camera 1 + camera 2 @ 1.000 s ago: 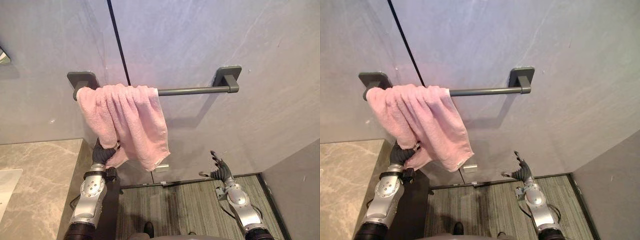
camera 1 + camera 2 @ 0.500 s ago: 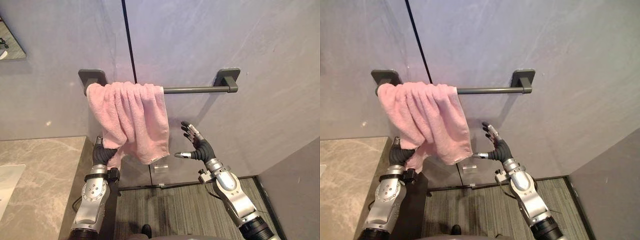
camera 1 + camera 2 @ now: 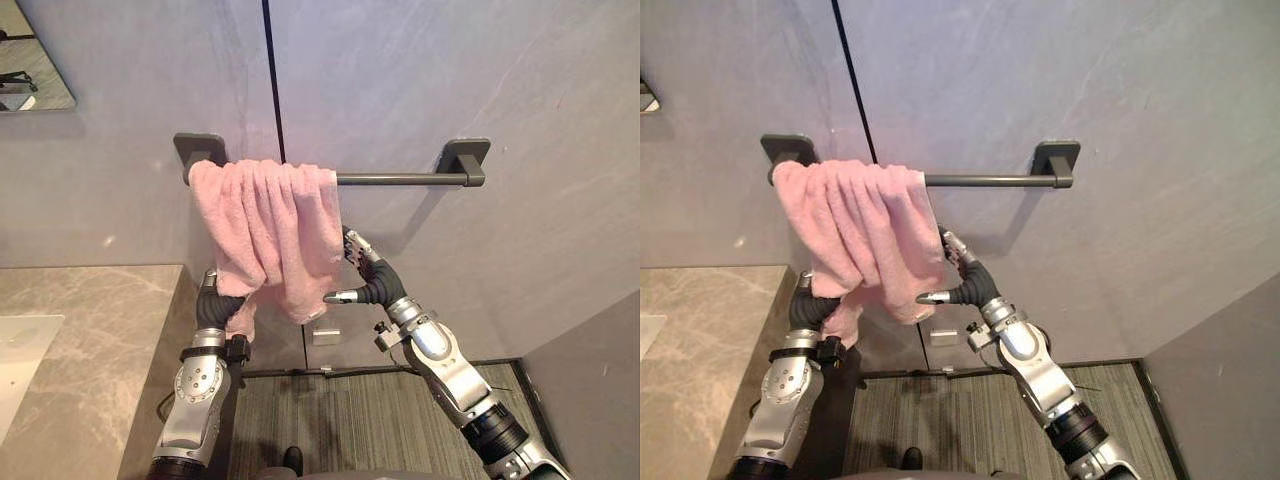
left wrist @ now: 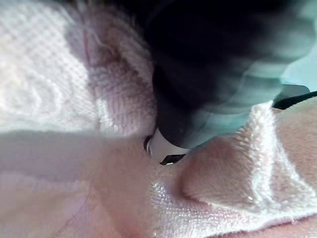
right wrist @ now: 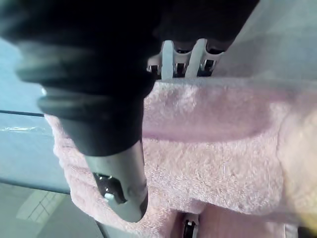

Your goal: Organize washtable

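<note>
Pink towel [image 3: 265, 220] hangs bunched over the left end of a dark grey wall rail [image 3: 400, 180], above the marble worktop [image 3: 90, 340]. The left hand [image 3: 213, 308] is buried under its lower left fold (grip cannot be told). The right hand [image 3: 372, 285] is spread wide, straight fingers [image 3: 355, 245] behind the towel's right edge, thumb in front

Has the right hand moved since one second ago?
Yes. The right hand rose toward the towel bar and went left, from well below the pink towel to its right edge.

No legible text, label, number or sign on pink towel [image 3: 270, 225], rail [image 3: 400, 180], wall [image 3: 520, 90], countertop [image 3: 90, 330].
</note>
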### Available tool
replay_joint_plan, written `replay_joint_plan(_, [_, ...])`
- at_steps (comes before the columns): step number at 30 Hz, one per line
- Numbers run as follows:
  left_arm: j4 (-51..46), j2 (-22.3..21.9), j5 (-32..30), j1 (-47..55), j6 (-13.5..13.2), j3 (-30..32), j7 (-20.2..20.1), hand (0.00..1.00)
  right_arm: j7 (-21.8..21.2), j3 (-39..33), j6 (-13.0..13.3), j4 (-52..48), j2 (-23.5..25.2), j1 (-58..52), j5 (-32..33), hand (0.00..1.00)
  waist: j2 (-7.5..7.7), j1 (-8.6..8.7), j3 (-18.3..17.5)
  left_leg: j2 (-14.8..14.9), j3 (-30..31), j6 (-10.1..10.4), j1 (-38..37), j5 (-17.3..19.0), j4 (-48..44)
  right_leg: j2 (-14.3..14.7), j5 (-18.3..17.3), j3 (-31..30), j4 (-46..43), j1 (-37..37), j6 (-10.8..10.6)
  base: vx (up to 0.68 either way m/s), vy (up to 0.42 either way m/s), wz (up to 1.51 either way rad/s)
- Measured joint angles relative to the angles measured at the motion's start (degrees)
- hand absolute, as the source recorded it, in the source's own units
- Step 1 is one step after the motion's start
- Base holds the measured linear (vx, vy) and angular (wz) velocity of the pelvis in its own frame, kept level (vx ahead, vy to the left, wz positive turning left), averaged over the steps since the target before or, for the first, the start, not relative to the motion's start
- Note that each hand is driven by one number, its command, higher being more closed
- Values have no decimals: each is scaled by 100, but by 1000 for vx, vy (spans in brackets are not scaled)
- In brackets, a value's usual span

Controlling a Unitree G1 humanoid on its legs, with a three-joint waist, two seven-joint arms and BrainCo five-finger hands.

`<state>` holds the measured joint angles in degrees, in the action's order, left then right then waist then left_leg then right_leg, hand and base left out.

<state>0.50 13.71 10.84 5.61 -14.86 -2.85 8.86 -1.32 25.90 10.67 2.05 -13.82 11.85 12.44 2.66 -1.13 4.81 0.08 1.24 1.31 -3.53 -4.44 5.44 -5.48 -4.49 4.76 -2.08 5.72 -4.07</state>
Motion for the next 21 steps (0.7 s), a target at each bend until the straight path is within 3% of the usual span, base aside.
replay_joint_plan(1, [0,0,1,1,-1,2,0,100,0,0,0,7,-5,0,0,0,0,-8,-11,3,6,2,3,-2,0,4,0,2,0,0,0,-45,-25,4])
replay_joint_plan(2, [3,2,8,2,-1,2,2,100,0,-2,0,18,-4,1,1,100,0,-15,-30,6,8,3,7,-3,0,7,1,3,1,-3,1,-33,-22,1])
replay_joint_plan(21, [118,3,94,4,-11,7,-133,100,-35,-204,-78,365,45,231,136,100,5,-145,-128,90,34,38,83,-38,1,79,23,19,15,-19,35,-16,-11,0])
